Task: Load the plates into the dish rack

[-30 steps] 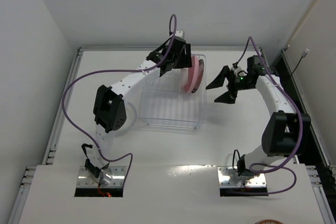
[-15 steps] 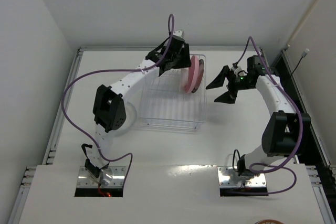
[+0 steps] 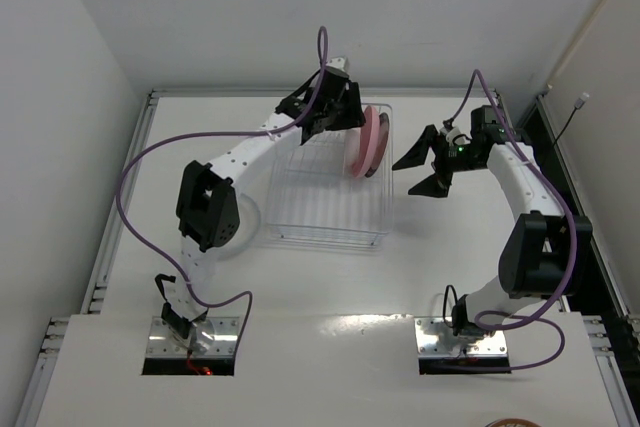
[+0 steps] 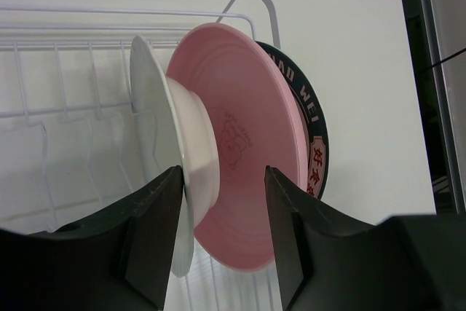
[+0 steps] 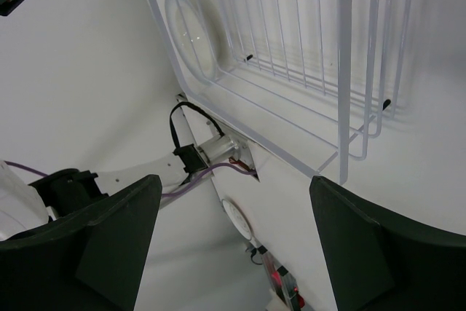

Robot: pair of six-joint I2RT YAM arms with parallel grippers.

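On the white table [image 3: 450, 257], the wire dish rack [image 3: 325, 239] sits at centre frame in the overhead view. Three plates stand on edge in its upper right corner: a pink plate [image 4: 251, 129] between a white plate [image 4: 149, 100] and a dark-rimmed plate [image 4: 312, 136]. The left gripper [image 4: 222, 172] hangs just over them, jaws partly closed. Right of the rack, the right gripper [image 3: 405, 177] is wide open and empty.
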